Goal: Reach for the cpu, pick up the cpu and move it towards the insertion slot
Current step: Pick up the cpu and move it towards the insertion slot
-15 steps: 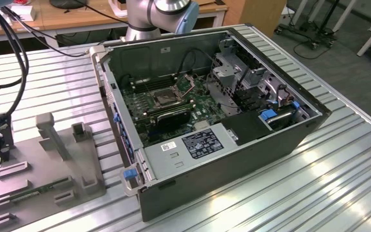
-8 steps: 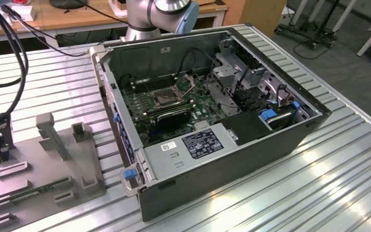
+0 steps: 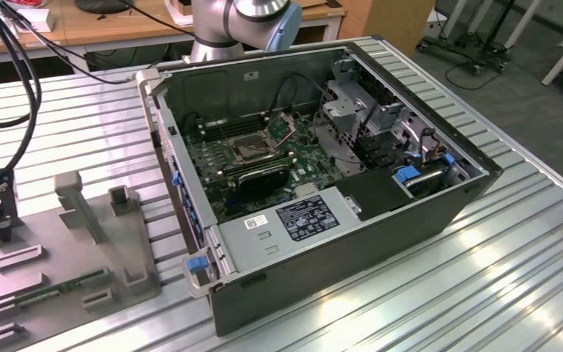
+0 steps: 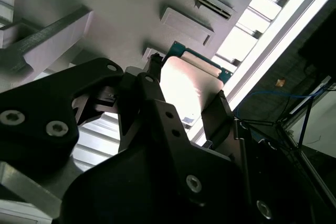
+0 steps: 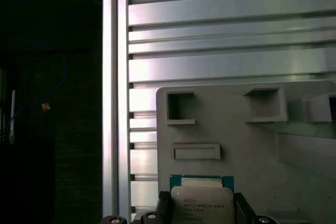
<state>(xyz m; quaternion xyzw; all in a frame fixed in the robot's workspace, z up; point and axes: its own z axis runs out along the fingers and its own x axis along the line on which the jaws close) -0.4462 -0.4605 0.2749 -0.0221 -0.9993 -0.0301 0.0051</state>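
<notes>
Gripper [image 4: 186,83] at the cpu [image 4: 184,100]. In both wrist views a black finger stands at each of two opposite edges of the chip, closed in until they touch it. That reads as a side pinch, which keeps the silvery top and the underside free of contact. The grip looks made. The chip is lifted clear of its seat.

Cpu sits flat and square between the fingers [image 5: 242,209], with its green edge showing past the metal lid. It hangs over the far end of the grey fixture [image 5: 220,124]. The fixture's recesses and raised blocks look meant to hold parts in known spots for pickup.

Exterior view: the fixture [image 3: 76,249] lies on the slatted table [image 3: 457,286] at the exterior view's left, and a memory stick [image 3: 52,288] is bedded along its near side. Just to the right is the open case [image 3: 360,235], lying on its side so the board [image 3: 218,187] faces up, which gives reach from above.

Farther in, the insertion slot [image 3: 252,150] shows its metal frame and dark centre. It is well apart from the cpu, with the case wall between them. Judgement: reach done, pick-up under way, no travel toward the slot yet.
</notes>
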